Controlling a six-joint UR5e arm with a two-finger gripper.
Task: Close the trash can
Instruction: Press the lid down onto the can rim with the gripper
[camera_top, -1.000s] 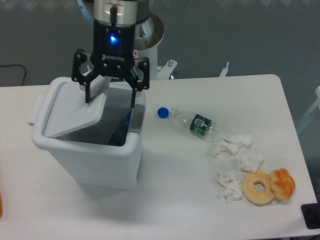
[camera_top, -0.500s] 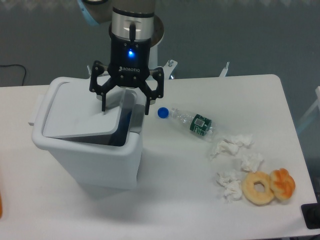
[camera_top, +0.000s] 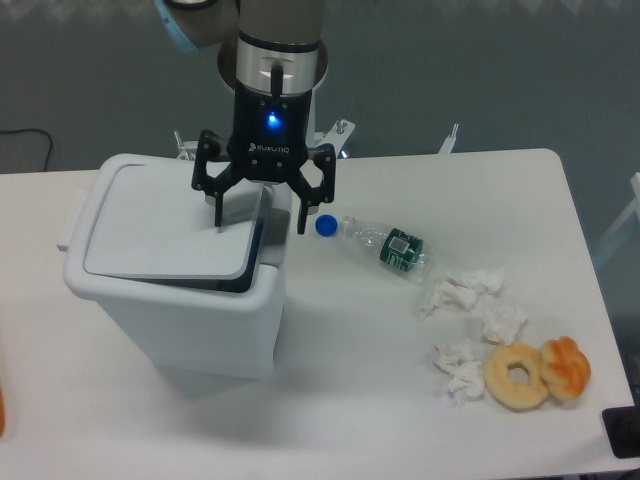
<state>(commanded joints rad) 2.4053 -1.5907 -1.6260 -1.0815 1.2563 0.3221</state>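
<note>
Gripper (camera_top: 260, 221) fingers are spread wide with nothing in them, over the right edge of the trash can (camera_top: 175, 290), whose lid (camera_top: 165, 232) lies almost flat.

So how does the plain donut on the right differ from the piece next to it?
The donut is a pale tan, smooth ring with an open hole; the orange pastry is darker, lumpier and shows no hole. The donut looks somewhat larger and lies nearer the crumpled tissues; the orange pastry lies nearer the table edge. Both lie flat, touching.

White trash can (camera_top: 180, 320) — black pincer (camera_top: 260, 226)
</note>
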